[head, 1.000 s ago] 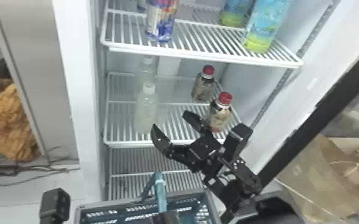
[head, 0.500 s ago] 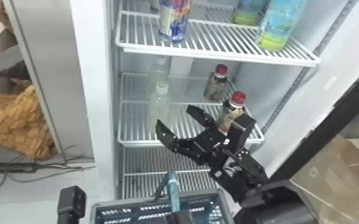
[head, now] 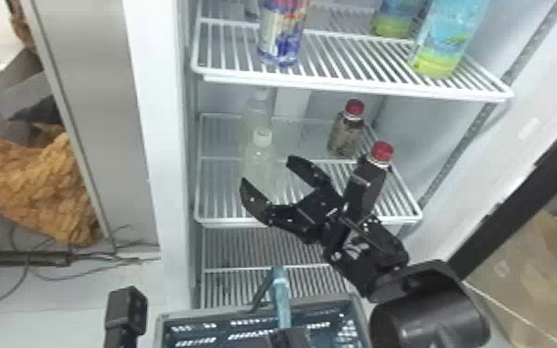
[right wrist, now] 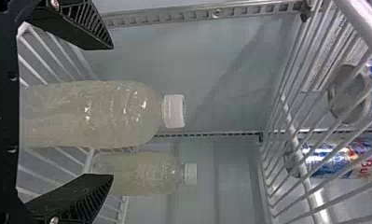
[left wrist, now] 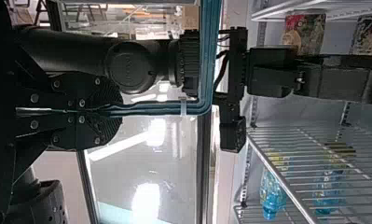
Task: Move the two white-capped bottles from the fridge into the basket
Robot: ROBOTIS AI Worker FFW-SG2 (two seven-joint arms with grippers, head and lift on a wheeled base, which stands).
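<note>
Grey wall panel (head: 92, 115) beside a pale floor (head: 74, 296) with loose dark cables (head: 88, 257).

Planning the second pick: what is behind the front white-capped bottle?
Behind the front bottle stands the other white-capped bottle, its cap and shoulder in view. In the head view, the front bottle covers its lower part, so its base can't be seen there.

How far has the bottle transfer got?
Done: only the basket handle is held, by the left gripper. In hand: nothing in the right gripper, open toward the nearer bottle. Left: both white-capped bottles, this and the farther bottle, on the shelf.
</note>
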